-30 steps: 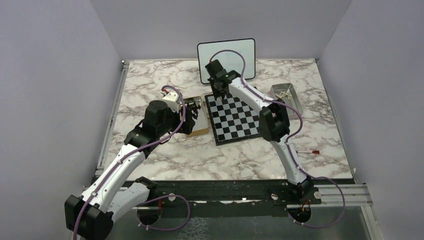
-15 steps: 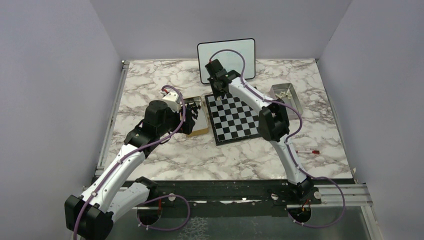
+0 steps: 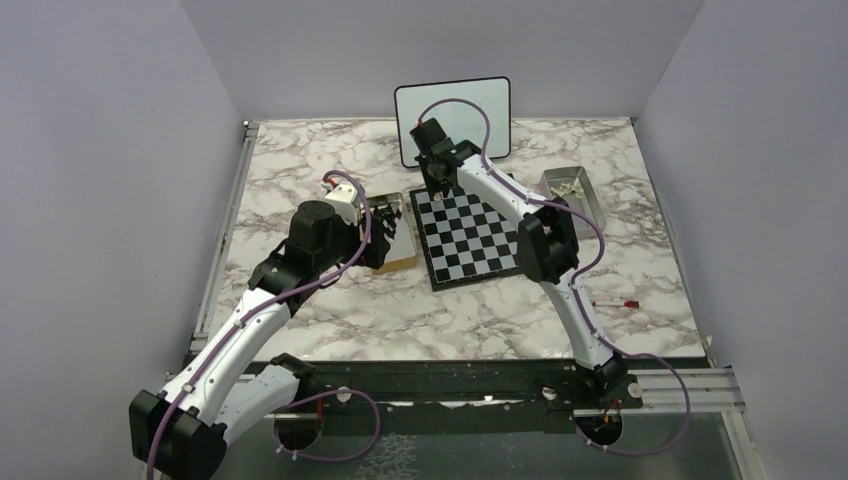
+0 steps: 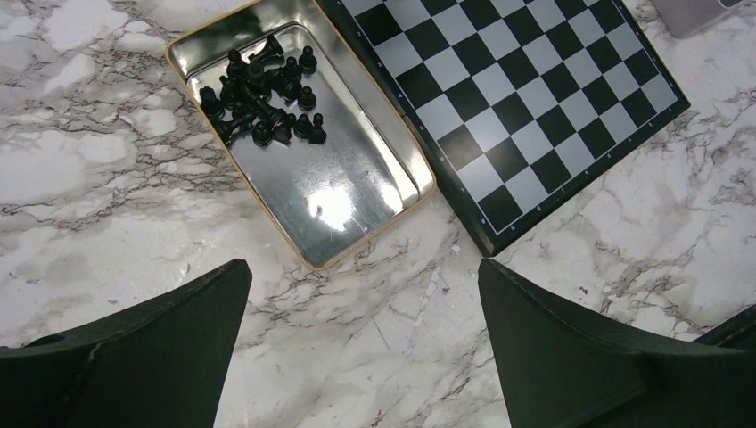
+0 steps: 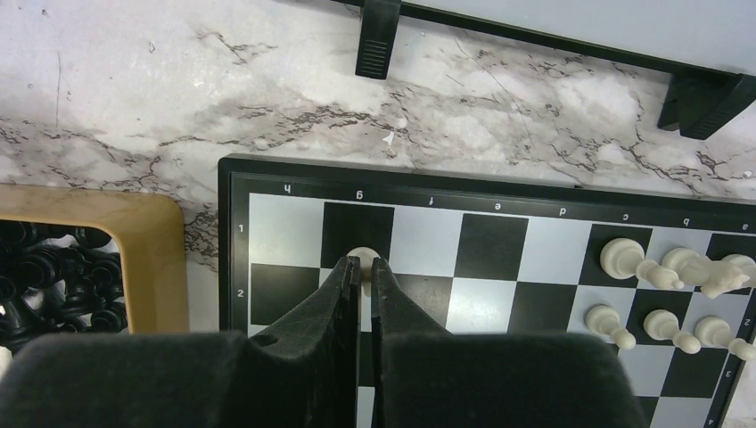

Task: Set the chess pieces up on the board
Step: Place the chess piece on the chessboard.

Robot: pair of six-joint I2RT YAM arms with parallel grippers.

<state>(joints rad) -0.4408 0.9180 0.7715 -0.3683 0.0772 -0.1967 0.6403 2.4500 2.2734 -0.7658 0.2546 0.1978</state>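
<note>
The white piece (image 5: 363,257) is clamped between the fingertips of the right gripper (image 5: 363,267), whose jaws are drawn almost together on it. The piece is over a black square of the board (image 5: 499,241), in the outermost rank and the second file from the corner. Its base shows just past the fingertips, but contact with the square cannot be confirmed.

Six further white chessmen (image 5: 664,325) are grouped on the board, well to the right of this gripper. Past its fingertips, off the board edge, are the black feet of the whiteboard stand (image 5: 379,40). To its left, just beside the board, lies the tan-rimmed tin (image 5: 152,259).

The left gripper (image 4: 361,294) hangs above the marble table (image 4: 107,205) with its jaws spread wide and nothing between them. The tin lies directly ahead of it. The black chessmen (image 4: 263,89) are heaped at the tin's far end, and its near end is bare metal. The board lies ahead and to the right of this gripper.
</note>
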